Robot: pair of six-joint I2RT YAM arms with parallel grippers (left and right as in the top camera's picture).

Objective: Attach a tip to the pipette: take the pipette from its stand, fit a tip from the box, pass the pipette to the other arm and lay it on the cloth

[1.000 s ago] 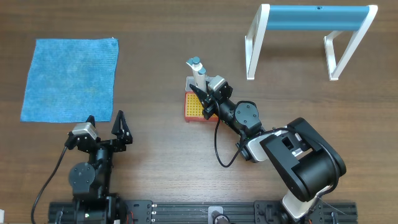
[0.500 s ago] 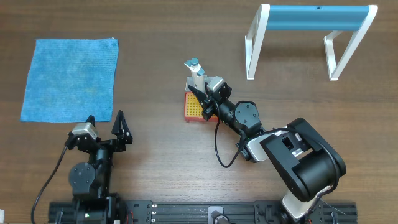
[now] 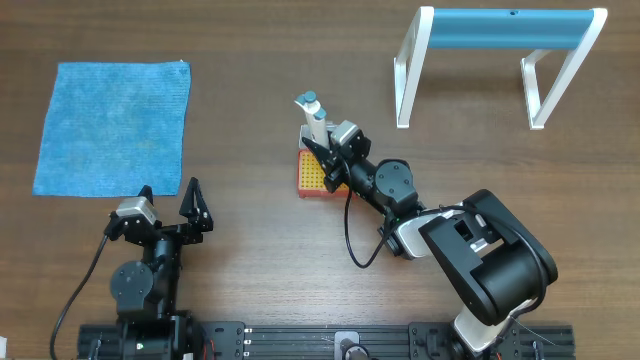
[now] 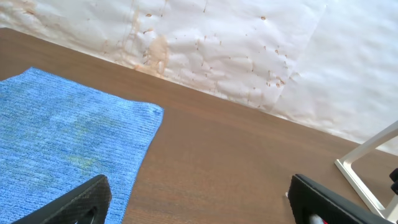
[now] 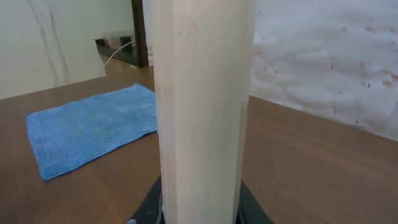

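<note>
My right gripper (image 3: 324,152) is shut on the white pipette (image 3: 314,117), which stands upright with its blue cap on top, over the orange tip box (image 3: 309,174) at the table's middle. In the right wrist view the pipette body (image 5: 202,106) rises as a pale column between the dark fingers (image 5: 251,208). Its lower end is hidden, so I cannot tell whether it touches the tips. The blue cloth (image 3: 113,128) lies flat at the far left. My left gripper (image 3: 169,190) stands open near the front left, just in front of the cloth (image 4: 62,143), holding nothing.
The white pipette stand with a blue bar (image 3: 505,30) sits at the back right; one of its legs (image 4: 370,157) shows in the left wrist view. Bare wooden table (image 3: 250,80) lies between cloth and tip box.
The pipette's top has shifted slightly to the left with the right gripper. The left arm has not moved.
</note>
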